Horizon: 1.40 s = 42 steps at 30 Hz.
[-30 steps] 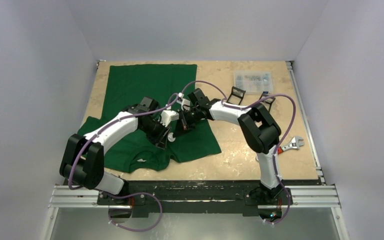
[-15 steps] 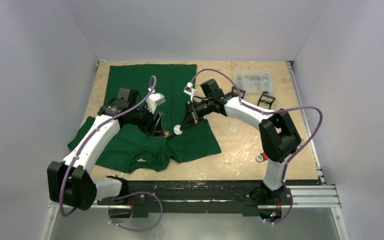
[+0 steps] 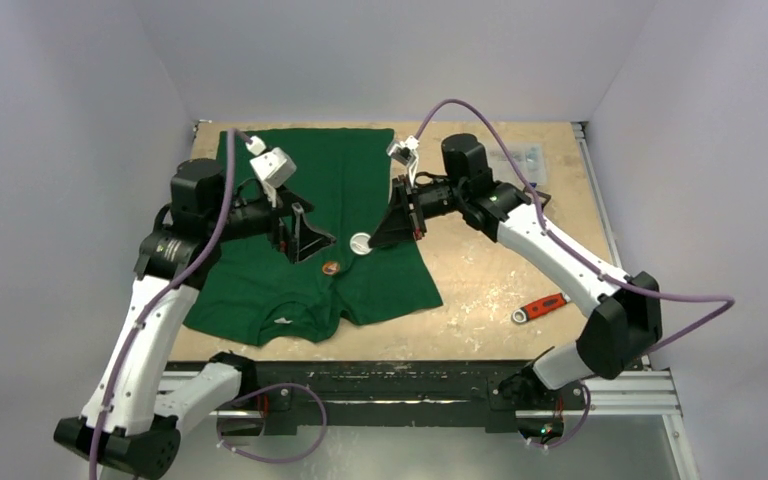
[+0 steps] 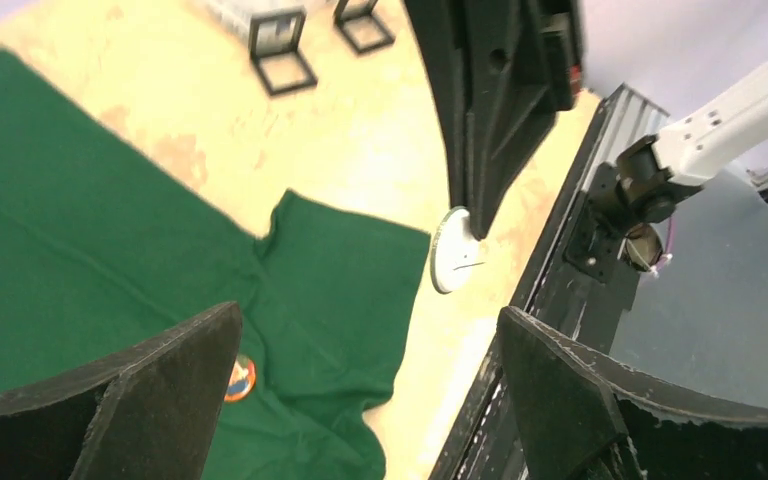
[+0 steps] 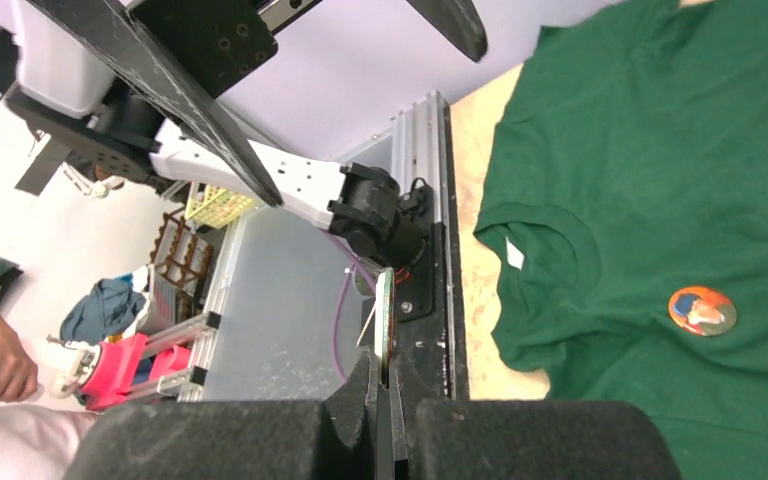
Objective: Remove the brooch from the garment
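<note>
Left gripper (image 4: 368, 318) is hovering, fingers apart, probably to reach the thin white disc that the right gripper is pinching clear of the round orange brooch (image 5: 702, 310) on the dark green T-shirt (image 5: 660, 150).

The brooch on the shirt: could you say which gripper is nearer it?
Left. The left gripper hangs open just beyond the brooch; the right gripper, pinching a white disc, is farther right.

light: bright, even, overhead | shadows: faint | blur: wrist-view foregrounds soft | glare: none
</note>
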Tool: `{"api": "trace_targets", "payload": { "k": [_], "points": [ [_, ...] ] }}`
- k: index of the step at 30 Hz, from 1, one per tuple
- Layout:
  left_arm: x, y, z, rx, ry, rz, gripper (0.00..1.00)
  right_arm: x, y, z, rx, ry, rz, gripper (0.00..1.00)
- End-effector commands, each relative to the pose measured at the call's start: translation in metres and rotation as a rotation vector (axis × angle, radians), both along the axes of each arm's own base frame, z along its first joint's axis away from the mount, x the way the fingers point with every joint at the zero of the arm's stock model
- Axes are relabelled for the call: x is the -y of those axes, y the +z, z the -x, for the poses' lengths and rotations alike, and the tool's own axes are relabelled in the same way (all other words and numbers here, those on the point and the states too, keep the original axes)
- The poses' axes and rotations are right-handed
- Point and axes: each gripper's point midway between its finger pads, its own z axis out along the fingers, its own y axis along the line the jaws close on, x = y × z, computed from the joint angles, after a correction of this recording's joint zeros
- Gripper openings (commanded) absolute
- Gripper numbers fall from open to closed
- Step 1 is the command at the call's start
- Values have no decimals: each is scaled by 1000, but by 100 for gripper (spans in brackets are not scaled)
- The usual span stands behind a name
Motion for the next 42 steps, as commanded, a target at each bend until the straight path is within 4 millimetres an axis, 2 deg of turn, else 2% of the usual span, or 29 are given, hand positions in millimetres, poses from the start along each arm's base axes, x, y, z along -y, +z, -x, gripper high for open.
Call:
{"api": "trace_targets", "payload": {
  "k": [1, 5, 10, 14, 22, 30, 42],
  "points": [
    [10, 51, 20, 56, -46, 157, 100, 10, 39, 23, 90, 69, -90, 0],
    [24, 59, 47, 0, -221, 219, 100, 14, 47, 29, 80, 67, -97, 0],
    [31, 51, 39, -48, -162, 224, 100, 12, 54, 31, 28, 62, -125, 0],
    [35, 44, 34, -63, -131, 203, 95, 11, 58, 33, -16, 62, -138, 0],
    [42, 29, 44, -135, -152, 190, 83, 6, 58, 30, -54, 49, -144, 0],
    [48, 27, 48, -179, -187, 192, 66, -2, 59, 38, -36, 57, -148, 0],
    [51, 22, 61, -161, -258, 197, 53, -5, 59, 35, -55, 53, -153, 0]
  ]
}}
